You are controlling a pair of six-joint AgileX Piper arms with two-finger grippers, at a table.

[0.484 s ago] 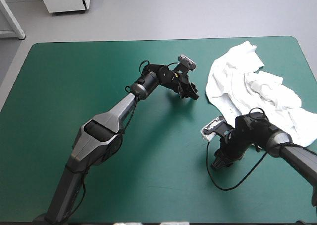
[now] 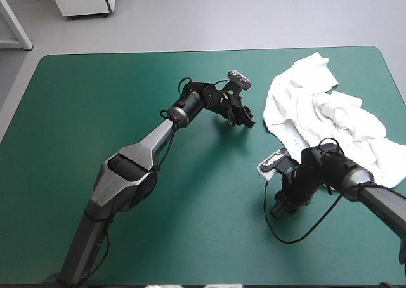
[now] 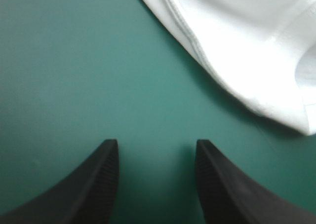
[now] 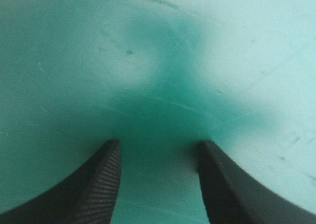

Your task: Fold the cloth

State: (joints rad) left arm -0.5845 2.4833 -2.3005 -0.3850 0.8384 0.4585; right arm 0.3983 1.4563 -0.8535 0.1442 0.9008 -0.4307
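Observation:
The white T-shirt (image 2: 327, 120) lies crumpled at the table's far right, reaching toward the right edge. My left gripper (image 2: 246, 120) hovers just left of the shirt's near-left hem, open, with nothing between its fingers. In the left wrist view the gripper (image 3: 157, 150) stands open over bare cover, and the T-shirt's hemmed edge (image 3: 247, 46) lies a short way ahead of it. My right gripper (image 2: 282, 209) points down at the cover in front of the shirt. Seen from its own wrist, the right gripper (image 4: 159, 152) is open close above bare teal-green cover.
The teal-green cover (image 2: 95, 123) is bare over the left half and the front of the table. A black cable loop (image 2: 298, 228) hangs from the right arm.

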